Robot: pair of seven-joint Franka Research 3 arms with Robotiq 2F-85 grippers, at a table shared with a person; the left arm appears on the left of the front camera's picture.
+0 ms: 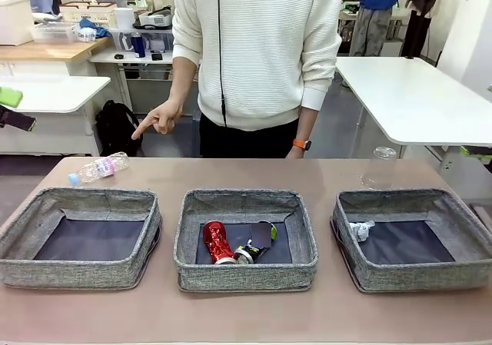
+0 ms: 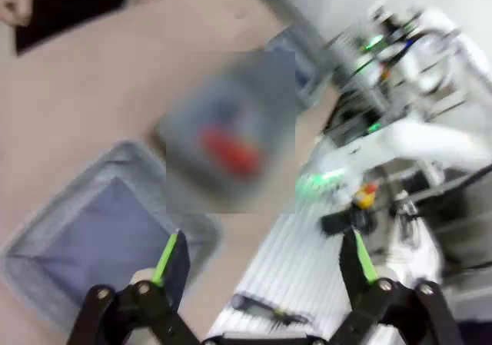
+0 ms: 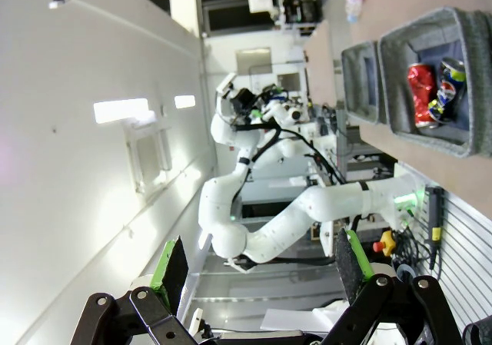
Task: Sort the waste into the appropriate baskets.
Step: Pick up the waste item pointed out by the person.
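Right now both of your grippers are empty. The left gripper (image 2: 261, 262) has its jaws spread wide and looks down on the left basket (image 2: 65, 203). The right gripper (image 3: 261, 264) is just as wide open, held back from the table (image 1: 246, 314) and rolled on its side.

The sorting looks partly done. The red can (image 1: 217, 242) and the dark can (image 1: 254, 247) lie together in the middle basket (image 1: 246, 276), and the paper wad (image 1: 360, 230) sits in the right basket (image 1: 415, 280). The left basket holds nothing.

Two pieces lie outside the baskets. The blue-capped bottle (image 1: 98, 168) is on its side near the table's far left corner, and a clear plastic cup stands by the far edge, behind the right basket.

The person's hand (image 1: 157, 120) points a finger down toward the lying bottle, so I'd take that one first, with your left arm. Reach past the left basket's far wall and turn the wrist so the fingers straddle the bottle across its width, not along it. Close gently, since thin plastic will likely buckle or squirt out. Lift it clear of the rim before you let it drop into the left basket.
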